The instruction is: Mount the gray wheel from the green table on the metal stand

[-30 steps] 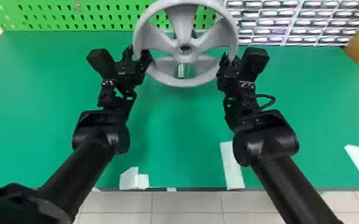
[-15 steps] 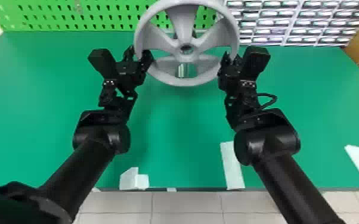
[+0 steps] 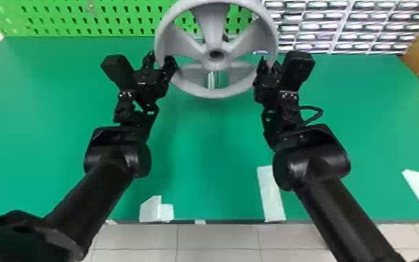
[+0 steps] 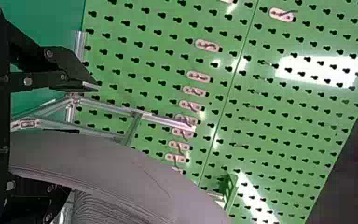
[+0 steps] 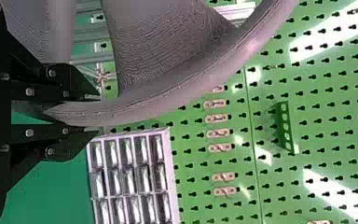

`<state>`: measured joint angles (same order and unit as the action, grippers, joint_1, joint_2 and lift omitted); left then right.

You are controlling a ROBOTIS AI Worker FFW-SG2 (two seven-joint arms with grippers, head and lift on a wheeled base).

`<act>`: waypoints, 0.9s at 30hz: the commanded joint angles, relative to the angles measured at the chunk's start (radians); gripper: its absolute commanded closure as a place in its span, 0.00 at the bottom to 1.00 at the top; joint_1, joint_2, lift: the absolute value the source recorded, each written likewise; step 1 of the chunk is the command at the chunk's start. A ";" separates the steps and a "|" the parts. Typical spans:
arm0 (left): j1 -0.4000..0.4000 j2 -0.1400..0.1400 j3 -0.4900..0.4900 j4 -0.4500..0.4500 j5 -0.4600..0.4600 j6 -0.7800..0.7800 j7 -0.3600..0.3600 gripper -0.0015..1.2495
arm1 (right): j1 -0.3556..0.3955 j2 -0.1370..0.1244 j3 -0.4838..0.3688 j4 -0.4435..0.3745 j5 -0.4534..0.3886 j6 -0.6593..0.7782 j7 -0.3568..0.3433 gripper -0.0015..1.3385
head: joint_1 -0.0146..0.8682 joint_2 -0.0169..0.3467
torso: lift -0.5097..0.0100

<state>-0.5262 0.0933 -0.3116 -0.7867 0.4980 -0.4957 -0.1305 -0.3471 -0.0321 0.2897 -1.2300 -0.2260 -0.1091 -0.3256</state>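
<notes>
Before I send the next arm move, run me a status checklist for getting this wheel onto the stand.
1. Right gripper closed on the wheel's rim: ok, fingers on both sides.
2. Left gripper closed on the rim: not ok, one finger stands clear of it.
3. Metal stand beyond the wheel: ok.
4. Hub fully seated on the stand: cannot tell.
5. White pieces away from the wheel: ok, near the green table's near edge.

bright light, white glare on pegboard (image 4: 272, 156), soft shadows on green table (image 3: 215, 167)
</notes>
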 commanded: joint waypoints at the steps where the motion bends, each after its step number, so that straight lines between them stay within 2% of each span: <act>1: -0.005 0.000 0.006 0.006 0.001 -0.001 0.000 0.64 | -0.007 0.000 0.000 0.001 0.000 0.000 -0.001 0.86 | 1.00 0.19 | 0.79; 21: -0.012 -0.001 0.002 0.023 0.010 0.020 0.000 0.64 | -0.004 0.000 -0.012 0.001 0.008 0.014 -0.001 0.86 | 1.00 0.19 | 0.79; 27: -0.011 -0.001 -0.003 0.012 0.004 0.062 0.003 0.64 | 0.007 -0.005 -0.027 -0.040 0.011 0.072 -0.004 0.86 | 1.00 0.19 | 0.79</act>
<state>-0.5387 0.0919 -0.3108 -0.7647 0.5065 -0.4629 -0.1304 -0.3477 -0.0354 0.2726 -1.2439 -0.2170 -0.0740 -0.3113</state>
